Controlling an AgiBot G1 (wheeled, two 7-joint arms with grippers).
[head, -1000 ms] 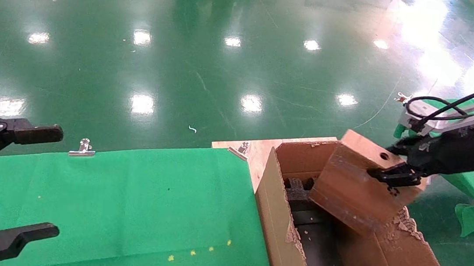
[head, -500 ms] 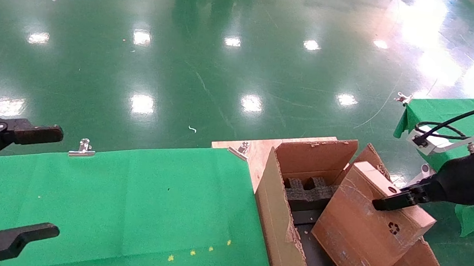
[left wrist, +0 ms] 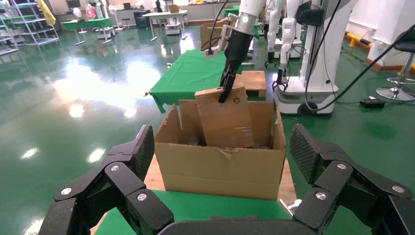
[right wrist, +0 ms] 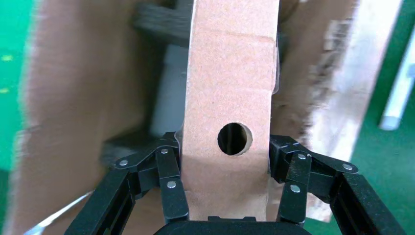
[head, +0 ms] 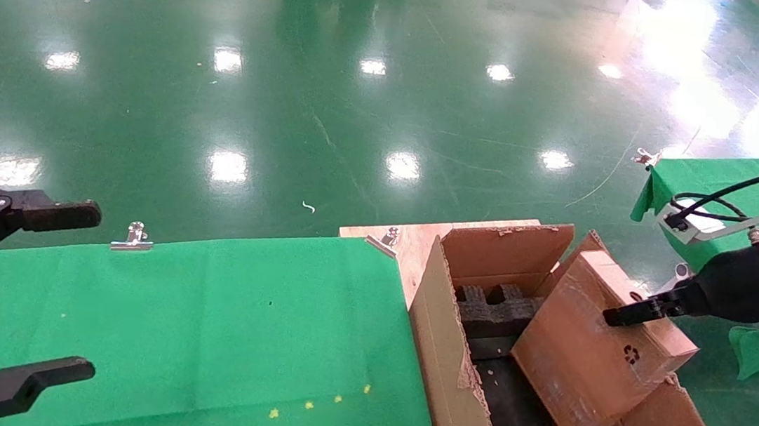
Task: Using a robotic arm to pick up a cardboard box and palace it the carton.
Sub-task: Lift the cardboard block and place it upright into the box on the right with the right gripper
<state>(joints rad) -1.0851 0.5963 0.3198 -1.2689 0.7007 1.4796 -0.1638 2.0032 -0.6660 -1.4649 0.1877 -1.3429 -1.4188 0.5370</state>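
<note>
the cardboard box (head: 595,341) stands tilted inside the carton (head: 448,361), lower end down among the black foam inserts (head: 493,309), upper end leaning out toward the carton's right wall and poking above the rim. its narrow side faces up, showing the round hole (right wrist: 234,138); the recycling mark (head: 631,354) is on a broad face.

the right gripper (head: 630,313) sits at that upper end, coming in from the robot's right. in the right wrist view the fingers (right wrist: 169,181) bracket the narrow side, one on each broad face, pads against the cardboard; it reads as clamped on the box, though contact is hard to confirm.

key relation: the box's long axis runs diagonally from the gripper down and left into the carton, so the bottom edge looks seated or nearly so while the top hangs on the grip. judgement: the box is most of the way placed; next is likely to let go and let it settle or lean on the wall. risk: it stays propped on the foam rather than lying flat.

the left gripper (head: 12,287) is parked over the green cloth (head: 220,323), spread wide, well apart from the carton.
</note>
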